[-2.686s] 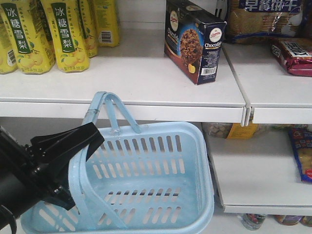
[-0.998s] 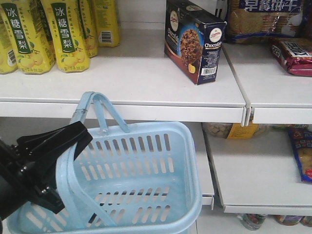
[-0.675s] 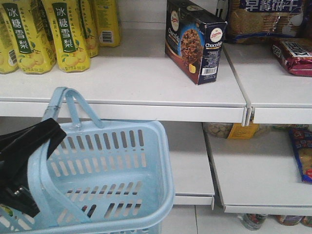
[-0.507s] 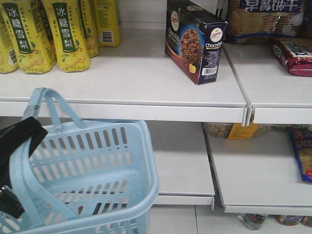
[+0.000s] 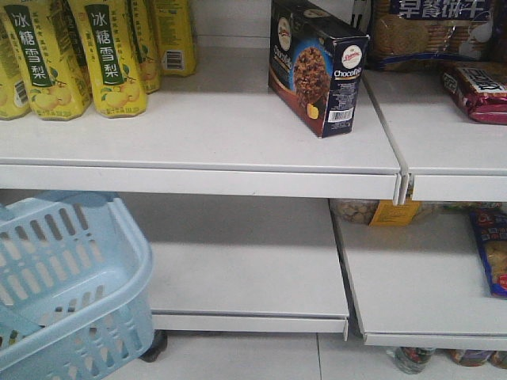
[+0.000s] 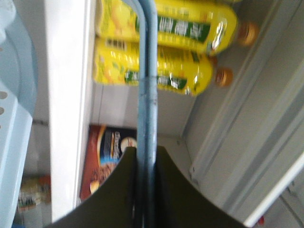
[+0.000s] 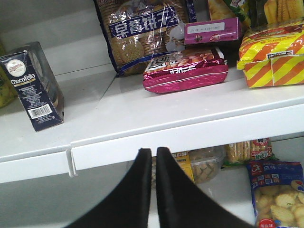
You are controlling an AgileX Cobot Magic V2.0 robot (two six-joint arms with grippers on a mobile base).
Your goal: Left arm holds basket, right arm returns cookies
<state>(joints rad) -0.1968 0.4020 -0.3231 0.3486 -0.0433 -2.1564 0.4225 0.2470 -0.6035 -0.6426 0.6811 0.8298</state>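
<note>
The navy cookies carton (image 5: 317,65) stands upright on the upper white shelf (image 5: 238,170), with nothing holding it; it also shows in the right wrist view as the cookies (image 7: 35,85). The light blue basket (image 5: 67,293) hangs at the lower left, partly cut off by the frame edge. In the left wrist view my left gripper (image 6: 146,149) is shut on the basket's blue hoop handle (image 6: 147,71), with the cookies (image 6: 107,156) behind it. My right gripper (image 7: 154,150) is shut with nothing between its fingers, below the shelf's front edge and well right of the carton. Neither arm shows in the front view.
Yellow drink bottles (image 5: 111,55) stand at the upper shelf's left. Right of the carton lie a clear biscuit bag (image 7: 142,33), a red packet (image 7: 185,71), a pink box (image 7: 213,31) and a yellow-striped pack (image 7: 270,57). Snack bags (image 5: 491,253) sit on the lower shelf (image 5: 238,269).
The basket has swung left, now partly out of the front view. The left gripper holding its handle has left that view. The cookies carton has not moved.
</note>
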